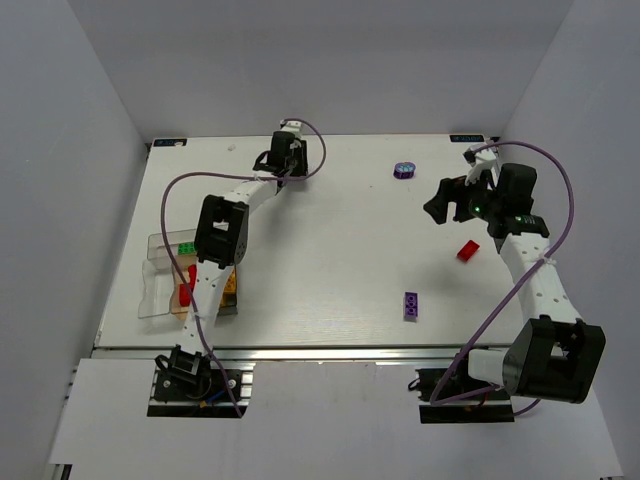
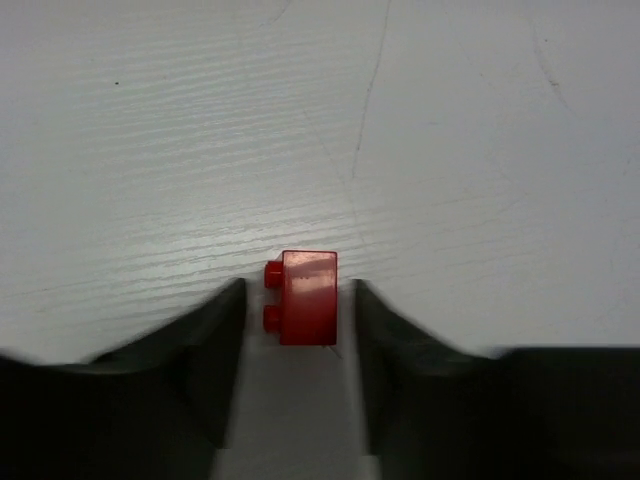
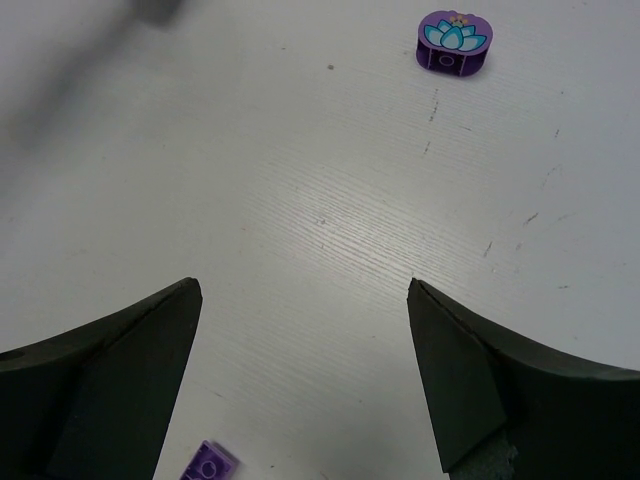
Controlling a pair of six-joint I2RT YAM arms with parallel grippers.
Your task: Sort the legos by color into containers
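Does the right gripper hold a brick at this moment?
No, the right gripper is wide open in its wrist view, with table and part of a purple brick in view between its jaws.

We saw a red brick [image 2: 308, 297], a purple rounded piece [image 3: 453, 42] w/ blue-white lotus print, a plain purple brick [image 1: 411, 305] & white table [image 1: 330, 260].

1. This was a robotics lab test cell: a white table [image 1: 330, 250] stood boxed in by plain white walls [image 1: 60, 150].
2. Two robot arms [image 1: 215, 240] sat bolted to a metal rail [image 1: 330, 352], trailing loose purple cables [image 1: 571, 205].
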